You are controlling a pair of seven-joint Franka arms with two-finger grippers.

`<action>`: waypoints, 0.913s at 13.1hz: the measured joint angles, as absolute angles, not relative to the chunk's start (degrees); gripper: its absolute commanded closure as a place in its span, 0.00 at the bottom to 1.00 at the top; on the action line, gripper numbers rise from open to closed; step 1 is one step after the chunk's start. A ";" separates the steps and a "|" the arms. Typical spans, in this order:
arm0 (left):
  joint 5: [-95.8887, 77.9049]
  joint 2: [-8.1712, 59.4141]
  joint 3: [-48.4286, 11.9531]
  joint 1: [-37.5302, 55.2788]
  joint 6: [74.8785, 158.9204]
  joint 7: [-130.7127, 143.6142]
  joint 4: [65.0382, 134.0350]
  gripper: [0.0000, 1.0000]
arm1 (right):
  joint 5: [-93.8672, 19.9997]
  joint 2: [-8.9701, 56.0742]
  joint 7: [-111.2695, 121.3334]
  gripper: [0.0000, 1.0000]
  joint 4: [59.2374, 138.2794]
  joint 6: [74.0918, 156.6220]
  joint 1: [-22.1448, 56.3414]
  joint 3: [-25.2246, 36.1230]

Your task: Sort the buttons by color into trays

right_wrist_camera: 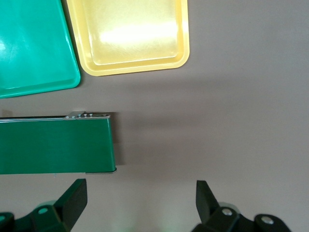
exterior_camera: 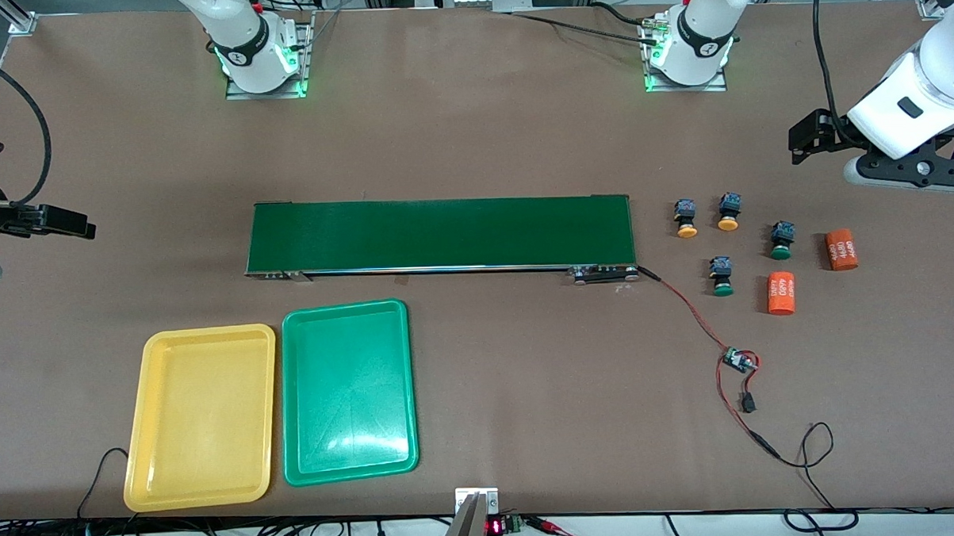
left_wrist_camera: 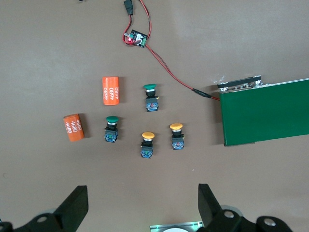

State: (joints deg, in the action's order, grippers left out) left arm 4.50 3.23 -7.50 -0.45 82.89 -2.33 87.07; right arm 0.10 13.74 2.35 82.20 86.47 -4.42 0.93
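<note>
Four buttons sit on the table off the belt's end, toward the left arm's end: two orange-capped (exterior_camera: 686, 218) (exterior_camera: 728, 212) and two green-capped (exterior_camera: 781, 240) (exterior_camera: 722, 276). They also show in the left wrist view, orange (left_wrist_camera: 147, 144) (left_wrist_camera: 176, 135) and green (left_wrist_camera: 111, 128) (left_wrist_camera: 150, 95). The yellow tray (exterior_camera: 200, 416) and green tray (exterior_camera: 346, 391) lie empty side by side, nearer the front camera than the belt. My left gripper (exterior_camera: 804, 139) (left_wrist_camera: 143, 193) is open and empty over bare table beside the buttons. My right gripper (exterior_camera: 55, 221) (right_wrist_camera: 140, 188) is open and empty over bare table off the belt's other end.
A long dark green belt (exterior_camera: 440, 233) lies across the table's middle. Two orange cylinders (exterior_camera: 781, 293) (exterior_camera: 840, 250) lie beside the green buttons. A red and black wire runs from the belt to a small circuit board (exterior_camera: 738, 360).
</note>
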 measured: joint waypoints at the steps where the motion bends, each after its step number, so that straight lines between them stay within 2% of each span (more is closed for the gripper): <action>1: 4.50 3.23 -7.50 -0.45 82.89 -2.33 87.07 0.00 | -0.07 13.74 2.35 0.00 82.19 86.52 -4.42 0.93; 12: 4.50 3.23 -7.50 -0.44 82.72 -2.33 87.07 0.00 | -0.50 15.12 2.35 0.00 82.19 87.02 -4.30 0.74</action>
State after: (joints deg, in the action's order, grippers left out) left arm 4.50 3.23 -7.50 -0.44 82.72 -2.33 87.07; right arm -0.50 15.12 2.35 82.19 87.02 -4.30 0.74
